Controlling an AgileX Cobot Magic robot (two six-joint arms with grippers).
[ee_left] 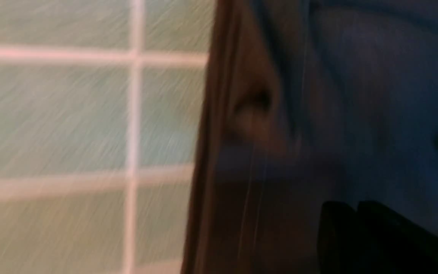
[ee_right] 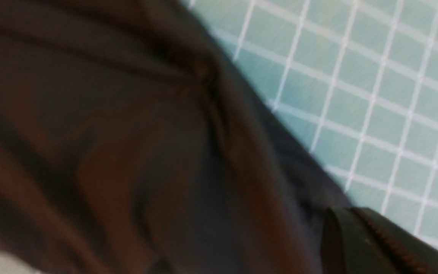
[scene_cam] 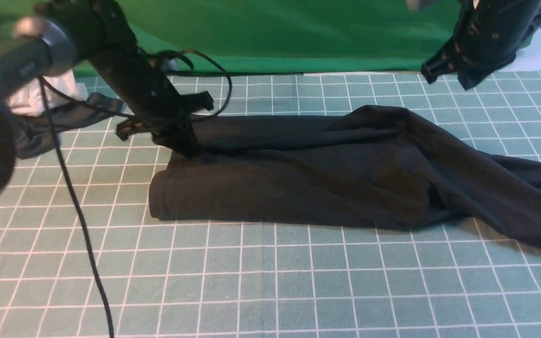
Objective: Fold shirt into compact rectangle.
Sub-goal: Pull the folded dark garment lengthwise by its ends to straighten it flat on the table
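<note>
The shirt [scene_cam: 298, 178] lies as a long folded band across the middle of the front view on the squared mat [scene_cam: 298, 281], with a loose part trailing to the lower right edge. The left gripper [scene_cam: 183, 143] stands at the band's upper left corner with its jaws closed, touching the cloth; whether any is pinched cannot be told. The right gripper [scene_cam: 439, 70], jaws closed and empty, hangs at upper right, clear of the shirt, with a green cloth [scene_cam: 298, 33] along the top and a grey garment [scene_cam: 71, 117] at the left.
</note>
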